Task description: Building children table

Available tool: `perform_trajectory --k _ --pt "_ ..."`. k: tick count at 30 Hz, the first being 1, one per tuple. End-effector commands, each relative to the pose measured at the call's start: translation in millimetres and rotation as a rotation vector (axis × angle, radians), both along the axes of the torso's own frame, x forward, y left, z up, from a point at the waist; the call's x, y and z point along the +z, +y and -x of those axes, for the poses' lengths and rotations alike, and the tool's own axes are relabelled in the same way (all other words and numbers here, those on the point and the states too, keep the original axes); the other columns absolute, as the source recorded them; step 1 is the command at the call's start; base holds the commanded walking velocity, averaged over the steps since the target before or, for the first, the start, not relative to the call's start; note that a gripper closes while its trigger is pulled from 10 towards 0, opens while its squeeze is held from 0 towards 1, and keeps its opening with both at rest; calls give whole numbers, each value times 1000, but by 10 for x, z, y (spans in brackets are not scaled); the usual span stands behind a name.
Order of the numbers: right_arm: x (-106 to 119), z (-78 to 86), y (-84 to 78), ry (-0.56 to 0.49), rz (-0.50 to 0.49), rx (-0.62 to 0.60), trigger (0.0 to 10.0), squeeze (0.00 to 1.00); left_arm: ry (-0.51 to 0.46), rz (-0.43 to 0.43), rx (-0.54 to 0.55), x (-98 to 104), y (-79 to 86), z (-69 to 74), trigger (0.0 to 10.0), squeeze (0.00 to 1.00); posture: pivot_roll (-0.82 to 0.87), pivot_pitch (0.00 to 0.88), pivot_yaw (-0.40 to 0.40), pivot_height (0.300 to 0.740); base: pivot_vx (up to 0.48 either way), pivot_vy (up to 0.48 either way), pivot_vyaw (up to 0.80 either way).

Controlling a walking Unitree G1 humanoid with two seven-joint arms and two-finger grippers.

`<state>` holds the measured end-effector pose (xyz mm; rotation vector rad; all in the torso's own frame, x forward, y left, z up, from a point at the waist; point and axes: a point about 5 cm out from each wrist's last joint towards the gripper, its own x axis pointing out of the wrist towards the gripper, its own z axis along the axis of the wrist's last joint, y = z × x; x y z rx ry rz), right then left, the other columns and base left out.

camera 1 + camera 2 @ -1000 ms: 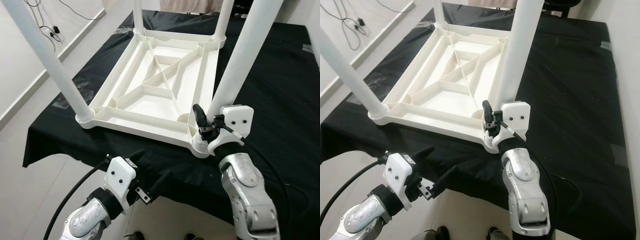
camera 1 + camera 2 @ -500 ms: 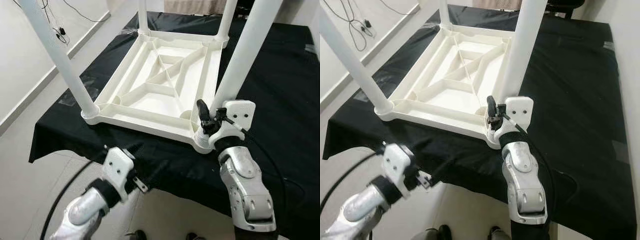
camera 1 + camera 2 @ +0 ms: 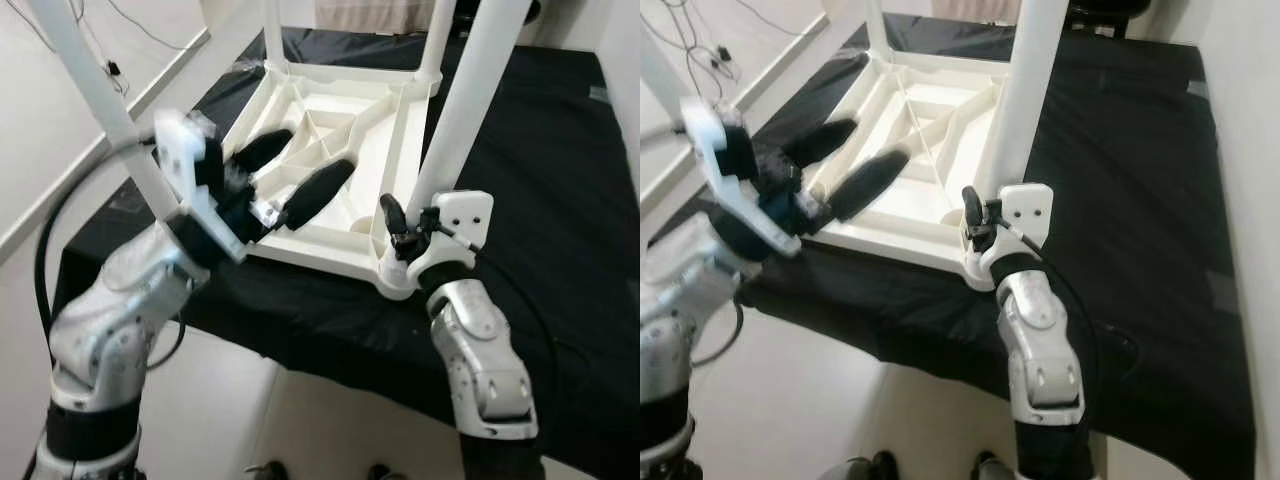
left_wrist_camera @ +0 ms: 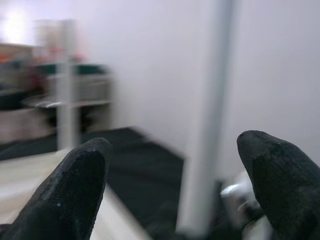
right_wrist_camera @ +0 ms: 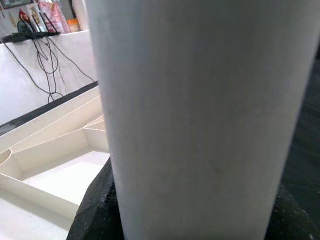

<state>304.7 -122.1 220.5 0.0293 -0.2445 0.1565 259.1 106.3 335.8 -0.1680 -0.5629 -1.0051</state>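
Since one second before, we had raised our left gripper (image 3: pixel 292 175) from in front of the black cloth's near edge; it hung blurred, fingers wide apart and empty, over the upturned white table (image 3: pixel 395 110). Our right gripper (image 3: pixel 412 240) gripped the near right leg (image 3: pixel 455 110) at its base. The table lay on the black cloth (image 3: pixel 560 160); the legs' tops were cut off.

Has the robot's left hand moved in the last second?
Yes. The left hand has risen from in front of the near edge of the black-covered table to hover, fingers spread, over the upturned white tabletop, beside its near-left leg.
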Motion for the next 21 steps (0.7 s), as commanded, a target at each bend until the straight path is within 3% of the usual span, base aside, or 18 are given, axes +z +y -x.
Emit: perform_trajectory --k 1,7,9,11,12,18,19,21 --pt "-249 -7 80 104 -20 47 10000 0 29 -29 -78 25 -65 -81 10000 1000 46 205 81 740 0 0 0" --pt "-215 13 187 76 -6 107 10000 0 49 -78 -163 173 -178 -255 10000 1000 39 203 87 740 0 0 0" --pt "-177 18 235 54 4 131 10000 0 153 -92 -270 248 -314 -440 10000 1000 31 205 93 740 0 0 0" --pt "-165 17 246 48 8 134 10000 0 185 -88 -313 280 -358 -486 10000 1000 27 209 95 740 0 0 0" --pt "-153 14 254 44 5 133 10000 0 218 -95 -363 305 -424 -538 10000 0 22 210 99 740 0 0 0" --pt "-124 14 276 34 -8 132 10000 0 239 -165 -447 321 -565 -599 10000 0 15 213 107 740 0 0 0" --pt "-117 28 296 31 -15 137 10000 0 215 -242 -477 332 -627 -612 10000 0 12 215 110 740 0 0 0" --pt "-117 33 302 30 -17 138 10000 0 206 -273 -485 337 -645 -617 10000 0 12 215 110 740 0 0 0"
